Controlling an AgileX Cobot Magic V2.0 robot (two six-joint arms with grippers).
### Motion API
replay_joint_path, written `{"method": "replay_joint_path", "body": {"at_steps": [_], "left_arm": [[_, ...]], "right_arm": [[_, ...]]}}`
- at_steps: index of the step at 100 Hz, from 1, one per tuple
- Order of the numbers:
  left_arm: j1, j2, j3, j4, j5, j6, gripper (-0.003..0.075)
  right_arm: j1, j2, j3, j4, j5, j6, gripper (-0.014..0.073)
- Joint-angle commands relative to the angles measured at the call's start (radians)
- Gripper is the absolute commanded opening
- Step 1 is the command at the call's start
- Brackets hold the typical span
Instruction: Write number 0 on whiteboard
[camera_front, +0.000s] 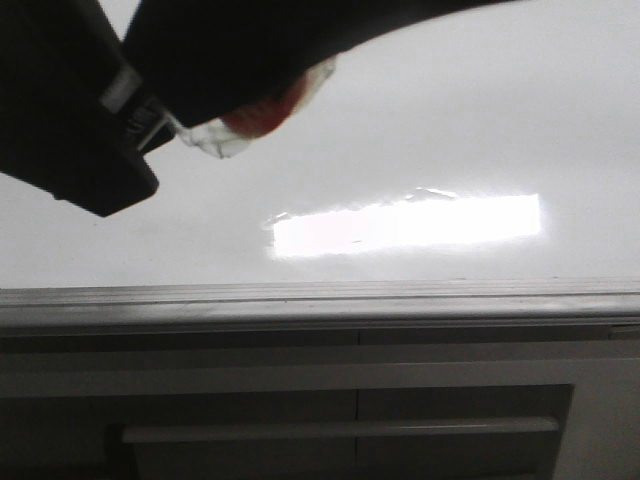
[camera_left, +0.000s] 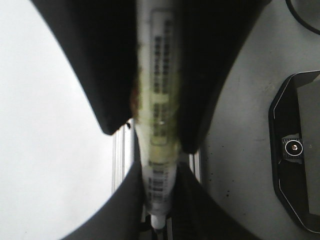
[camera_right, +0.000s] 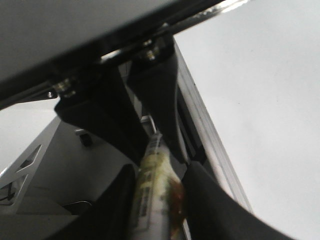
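Two grippers meet on one marker. In the left wrist view, the left gripper (camera_left: 159, 107) has its dark fingers (camera_left: 105, 75) pressed against both sides of the white marker (camera_left: 159, 100), whose printed barrel runs between them; the whiteboard (camera_left: 45, 150) lies pale to one side with its metal edge strip (camera_left: 120, 160) close by. In the right wrist view, the right gripper (camera_right: 157, 200) is likewise clamped on the same marker (camera_right: 152, 185), beside the board's edge. From the front, dark arm parts (camera_front: 80, 120) fill the far left above the glossy whiteboard (camera_front: 450, 130), and grey panelled furniture (camera_front: 340, 420) sits nearest. No drawn 0 is visible.
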Motion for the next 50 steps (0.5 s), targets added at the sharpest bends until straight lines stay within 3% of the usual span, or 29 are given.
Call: {"method": "replay_joint_path", "body": {"at_steps": [1, 24, 31, 43, 50], "left_arm": [[-0.008, -0.018, -0.033, -0.003, -0.071, 0.005, -0.002], [-0.008, -0.018, -0.033, -0.008, -0.071, -0.052, 0.0003], [-0.008, -0.018, -0.033, -0.008, -0.075, -0.1, 0.0089], [-0.008, -0.053, -0.033, -0.038, -0.093, -0.184, 0.0347], [-0.008, -0.087, -0.033, -0.072, -0.119, -0.216, 0.0443]], "right_arm": [[0.0, -0.009, -0.036, 0.026, -0.101, -0.004, 0.0083], [0.0, -0.009, -0.036, 0.026, -0.135, -0.004, -0.0074], [0.0, -0.012, -0.036, 0.026, -0.143, -0.004, -0.0074], [-0.02, -0.029, -0.032, 0.026, -0.134, -0.004, -0.0066], [-0.04, -0.054, -0.009, 0.026, -0.121, -0.004, -0.006]]}}
